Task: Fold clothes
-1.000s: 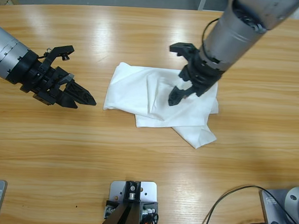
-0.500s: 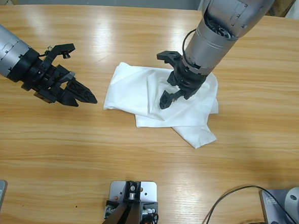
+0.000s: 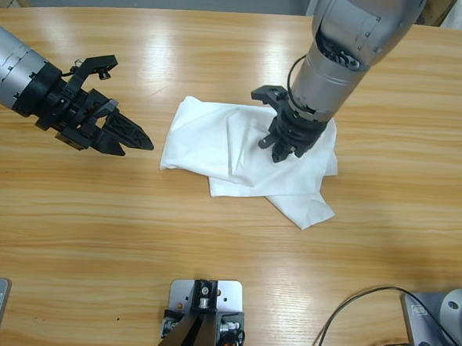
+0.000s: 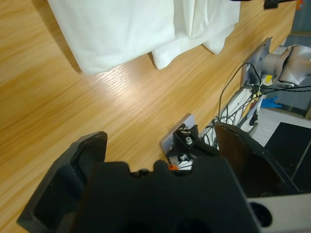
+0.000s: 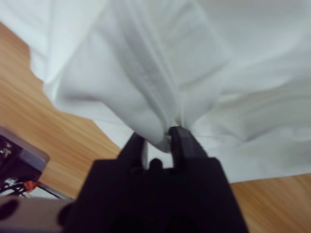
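1. The high camera looks down from above on the long wooden table point(image 3: 211, 242); the crumpled white cotton T-shirt point(image 3: 217, 137) sits just above frame centre.
2. The left wrist camera sits low over the boards, set back from the shirt point(image 4: 116, 34), which fills its upper left; rig cables show at the right.
3. The right wrist camera is pressed very close, cloth point(image 5: 204, 73) filling most of its frame.
4. All three share shirt and tabletop.

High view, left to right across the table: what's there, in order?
Left gripper, over bare wood clear of the cloth → white T-shirt, lying bunched and partly folded → right gripper, down on the shirt with its jaws pinched on a ridge of fabric.
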Controlling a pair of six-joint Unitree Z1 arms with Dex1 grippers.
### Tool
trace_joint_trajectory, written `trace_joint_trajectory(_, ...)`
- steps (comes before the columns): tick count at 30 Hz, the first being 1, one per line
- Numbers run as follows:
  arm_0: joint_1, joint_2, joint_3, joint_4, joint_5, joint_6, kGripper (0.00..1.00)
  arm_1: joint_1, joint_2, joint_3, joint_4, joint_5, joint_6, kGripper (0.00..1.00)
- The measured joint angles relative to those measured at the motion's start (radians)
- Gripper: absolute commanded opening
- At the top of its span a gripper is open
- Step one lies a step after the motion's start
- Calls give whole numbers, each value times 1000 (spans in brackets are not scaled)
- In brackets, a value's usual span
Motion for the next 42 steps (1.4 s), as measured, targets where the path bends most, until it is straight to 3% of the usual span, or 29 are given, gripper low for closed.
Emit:
trace_joint_trajectory(13, -4, 0, 0, 0, 0, -3, 858, 0, -133, 157, -40, 19, 12, 0)
trace_joint_trajectory(25, -18, 0, 0, 5, 0, -15, 858, 0, -233, 303, -40, 30, 120, 0)
trace_joint_trajectory(26, -18, 0, 0, 7, 0, -15, 858, 0, -233, 303, -36, 40, 125, 159)
trace_joint_trajectory(27, -18, 0, 0, 9, 0, -15, 858, 0, -231, 303, -30, 52, 128, 503)
trace_joint_trajectory(28, -18, 0, 0, 10, 0, -15, 858, 0, -226, 303, -26, 62, 131, 740)
trace_joint_trajectory(29, -18, 0, 0, 11, 0, -15, 858, 0, -218, 303, -22, 70, 136, 913)
trace_joint_trajectory(30, -18, 0, 0, 12, 0, -15, 858, 0, -208, 303, -15, 76, 145, 977)
trace_joint_trajectory(36, -18, -1, 0, 18, 0, -15, 858, 0, -173, 307, 27, 80, 200, 1000)
trace_joint_trajectory(42, -18, -6, 0, 25, 0, -15, 858, 0, -291, 263, 35, 41, 218, 1000)
